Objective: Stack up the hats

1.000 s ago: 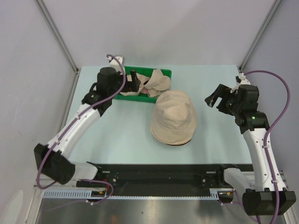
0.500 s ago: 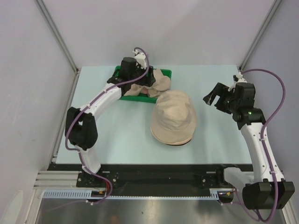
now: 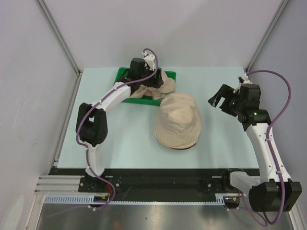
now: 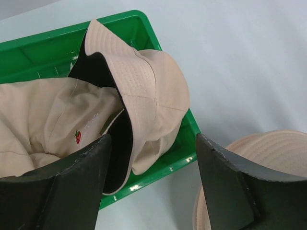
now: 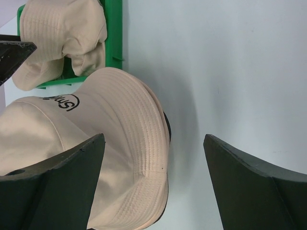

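hats [image 4: 144, 91] bunched in green tray [image 4: 29, 52], count unclear, left hand [image 4: 151, 143] spread above them, right hand [image 5: 153, 139] spread, empty

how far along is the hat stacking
Done: a beige bucket hat sits on the table, a dark brim edge showing beneath it. In hand: nothing gripped; left end effector hovers open over the hats in the green tray, right end effector open. Left: stacking the tray hats.

A beige bucket hat [image 3: 178, 120] sits crown-up on the table [image 3: 120, 139], dark-edged beneath. More beige hats [image 3: 162, 85] lie crumpled in a green tray [image 4: 29, 50].
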